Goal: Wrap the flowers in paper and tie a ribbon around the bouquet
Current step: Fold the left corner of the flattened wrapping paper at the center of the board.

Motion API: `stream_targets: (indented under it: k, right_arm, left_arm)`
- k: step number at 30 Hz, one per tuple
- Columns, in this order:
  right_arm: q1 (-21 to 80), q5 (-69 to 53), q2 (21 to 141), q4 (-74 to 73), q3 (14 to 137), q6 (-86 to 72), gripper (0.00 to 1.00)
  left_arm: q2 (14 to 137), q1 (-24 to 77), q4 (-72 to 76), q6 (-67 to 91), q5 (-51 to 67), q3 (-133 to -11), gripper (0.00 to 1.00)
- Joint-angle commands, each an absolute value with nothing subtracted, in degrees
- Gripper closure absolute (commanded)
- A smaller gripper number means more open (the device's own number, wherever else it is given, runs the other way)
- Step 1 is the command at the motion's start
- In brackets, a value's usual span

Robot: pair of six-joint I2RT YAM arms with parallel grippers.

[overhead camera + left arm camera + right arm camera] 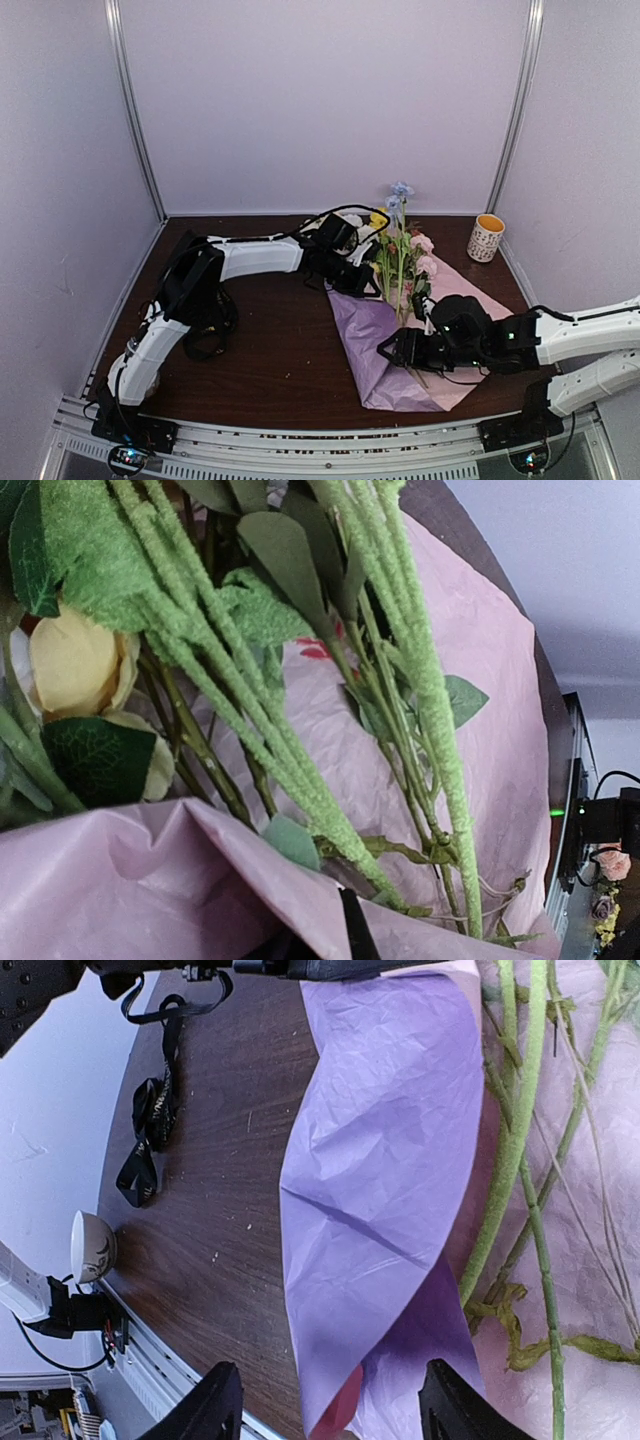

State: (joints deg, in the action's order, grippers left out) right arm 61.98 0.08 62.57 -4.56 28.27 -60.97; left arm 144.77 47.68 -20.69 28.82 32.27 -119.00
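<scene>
The paper [372, 335] lies right of centre, its lilac flap folded over and its pale pink face [470, 300] showing. On it rest the flowers [405, 262], with green stems [520, 1150] running down across the pink. At the sheet's far left edge, my left gripper [352, 280] is shut on the paper [200, 880], which drapes over a black fingertip [355, 930]. My right gripper [332, 1370] is open at the near end of the lilac flap [380, 1160], a finger on either side of it. The black ribbon [150, 1130] lies loose on the table.
A yellow-rimmed cup [486, 237] stands at the back right. Black cables [210, 325] hang by the left arm. The dark wooden table [270, 350] ends at a metal rail [320, 440] in front, with white walls on three sides.
</scene>
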Motion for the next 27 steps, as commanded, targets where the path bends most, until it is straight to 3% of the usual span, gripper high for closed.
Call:
stream_targets:
  k: [1, 6, 11, 12, 14, 17, 19, 23, 27]
  right_arm:
    - [61.8, -2.08, 66.64, -5.7, 32.04, -60.05, 0.42]
    - [61.73, -2.86, 68.31, -7.03, 33.53, -59.48, 0.77]
    - [60.02, -3.96, 67.74, -8.19, 29.39, -62.52, 1.0]
    - [59.75, -4.12, 67.23, -7.57, 28.06, -63.56, 1.0]
    - [59.41, -4.11, 66.32, -6.63, 26.1, -64.6, 1.0]
    - [59.01, -3.43, 65.66, -6.13, 24.37, -65.16, 1.0]
    - [58.7, -3.2, 65.72, -5.74, 23.84, -65.16, 1.0]
    - [57.56, -3.66, 66.01, -3.54, 21.96, -65.2, 1.0]
    - [56.35, -4.81, 65.68, -1.87, 21.11, -64.86, 1.0]
  left_arm:
    - [145.73, 47.77, -20.83, 27.56, 31.32, -121.02, 1.0]
    - [145.73, 47.68, -21.36, 27.19, 30.64, -121.17, 1.0]
    - [144.66, 47.42, -22.21, 25.8, 29.2, -121.61, 1.0]
    - [143.97, 47.36, -22.3, 25.49, 28.8, -121.62, 1.0]
    - [142.64, 47.07, -22.45, 24.78, 28.13, -121.57, 0.89]
    - [139.45, 46.89, -22.84, 21.91, 26.52, -121.83, 0.62]
    - [136.28, 47.14, -22.92, 18.73, 26.28, -121.6, 0.51]
    - [123.86, 50.81, -21.86, 2.94, 22.01, -113.07, 0.45]
    - [107.07, 57.26, -15.92, -16.45, 23.56, -90.88, 0.48]
